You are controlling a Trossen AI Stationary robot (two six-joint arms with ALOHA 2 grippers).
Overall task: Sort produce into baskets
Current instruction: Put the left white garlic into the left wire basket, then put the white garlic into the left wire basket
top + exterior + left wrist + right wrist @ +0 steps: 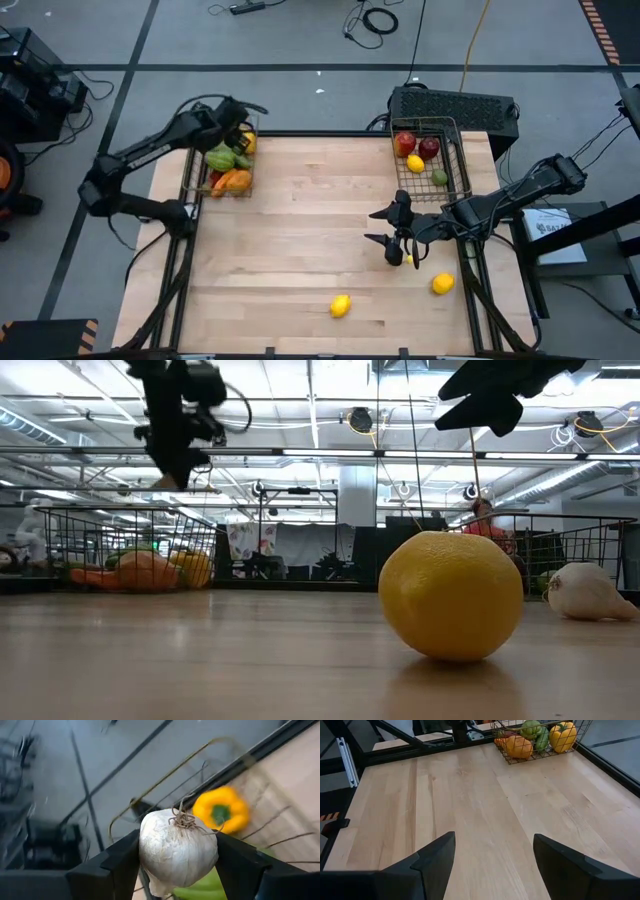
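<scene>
While left gripper [177,857] fingers clamp the garlic [177,851] over the vegetable basket [190,172], upper left of the high view, next move: release. Right gripper [492,857] fingers gape empty over the worktop [300,240], mid-right; lemons [341,306] remain.

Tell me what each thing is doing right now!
left gripper: shut on the garlic, above the left basket.
garlic: held, roots up.
left basket: holds peppers and other vegetables.
right gripper: open, empty, above the table.
right basket: holds apples, a lemon.
two lemons: loose on the table.
</scene>
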